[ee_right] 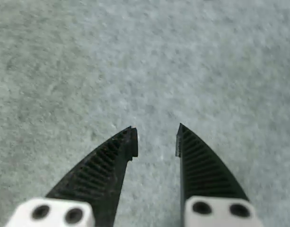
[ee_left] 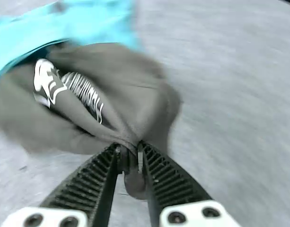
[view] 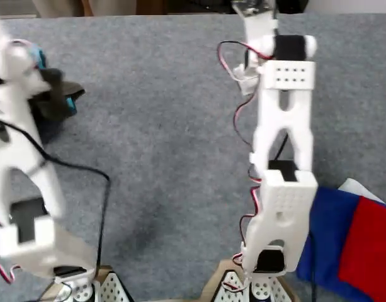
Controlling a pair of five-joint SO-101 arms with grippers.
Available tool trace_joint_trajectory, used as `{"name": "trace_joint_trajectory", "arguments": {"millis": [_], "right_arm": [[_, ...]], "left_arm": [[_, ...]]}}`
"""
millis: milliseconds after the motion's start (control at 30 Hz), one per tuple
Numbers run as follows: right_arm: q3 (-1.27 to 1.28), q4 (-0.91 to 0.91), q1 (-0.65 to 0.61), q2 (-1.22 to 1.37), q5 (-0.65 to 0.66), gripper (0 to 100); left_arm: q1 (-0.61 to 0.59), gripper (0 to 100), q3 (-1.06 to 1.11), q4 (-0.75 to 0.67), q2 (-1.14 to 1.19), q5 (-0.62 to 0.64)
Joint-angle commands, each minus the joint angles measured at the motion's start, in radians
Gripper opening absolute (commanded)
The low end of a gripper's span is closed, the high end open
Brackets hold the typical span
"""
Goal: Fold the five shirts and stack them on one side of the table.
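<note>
- L claw [ee_left: 128, 158] is pinching a fold of the grey shirt [ee_left: 111, 94]. The jaws are sitting nearly together w/ cloth bunched between the tips.
- Grey shirt is hanging bunched up from the L claw, off the table [ee_left: 239, 71], w/ a white print showing on its upper side. In the high view it's at the table's left edge, toward the far side.
- Turquoise shirt [ee_left: 74, 21] is right against the grey one. The grey cloth is overlapping its edge.
- L arm [view: 22, 157] is standing along the left edge of the table, w/ its top end over the grey shirt.
- R claw [ee_right: 155, 139] is hanging open at a medium gap. Nothing is sitting between the tips, and there's bare table cover under it.
- R arm [view: 284, 157] is lying stretched from its base at the near edge toward the far edge, approx. mid-right of the table and well apart from the grey shirt.
- Blue shirt [view: 331, 233] and red shirt [view: 369, 245] are lying folded at the near right corner. The red one is resting on top of the blue, just beside the R arm's base.
- A white edge [view: 353, 185] is poking out at the far side of that pile. Can't tell what it is.
</note>
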Motion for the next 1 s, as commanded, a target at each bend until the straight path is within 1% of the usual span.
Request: {"name": "trace_joint_trajectory", "arguments": {"millis": [0, 100, 233, 367, 433, 467, 533, 567, 633, 667, 733, 867, 967], "right_arm": [[0.070, 0.015, 0.062, -0.143, 0.032, 14.9], [0.148, 0.014, 0.088, -0.214, 0.075, 14.9], [0.228, 0.012, 0.114, -0.297, 0.120, 14.9], [0.268, 0.011, 0.116, -0.338, 0.163, 14.9], [0.268, 0.011, 0.116, -0.343, 0.175, 14.9], [0.266, 0.011, 0.116, -0.346, 0.175, 14.9], [0.269, 0.012, 0.125, -0.348, 0.186, 15.1], [0.272, 0.012, 0.125, -0.348, 0.187, 15.1], [0.278, 0.014, 0.105, -0.346, 0.204, 15.2], [0.286, 0.014, 0.081, -0.348, 0.210, 15.3], [0.300, 0.014, 0.013, -0.348, 0.206, 15.8], [0.315, 0.000, -0.136, -0.337, 0.173, 22.3], [0.308, -0.044, -0.251, -0.297, 0.166, 22.7]], "left_arm": [[0.221, 2, 0.068, 0.005, -0.166, 0.041], [0.353, 2, 0.135, -0.026, -0.163, 0.069], [0.473, 2, 0.239, -0.094, -0.139, 0.074], [0.614, 2, 0.233, -0.101, -0.139, 0.074], [0.641, 2, 0.221, -0.101, -0.136, 0.074], [0.635, 3, 0.218, -0.100, -0.134, 0.074], [0.614, 8, 0.224, -0.092, -0.137, 0.077], [0.601, 13, 0.227, -0.074, -0.139, 0.086], [0.549, 20, 0.196, -0.005, -0.140, 0.155], [0.509, 23, 0.178, 0.006, -0.143, 0.192], [0.385, 24, 0.133, 0.008, -0.166, 0.216], [0.098, 24, 0.107, 0.006, -0.186, 0.158], [-0.107, 24, 0.176, -0.031, -0.160, 0.109]]}}
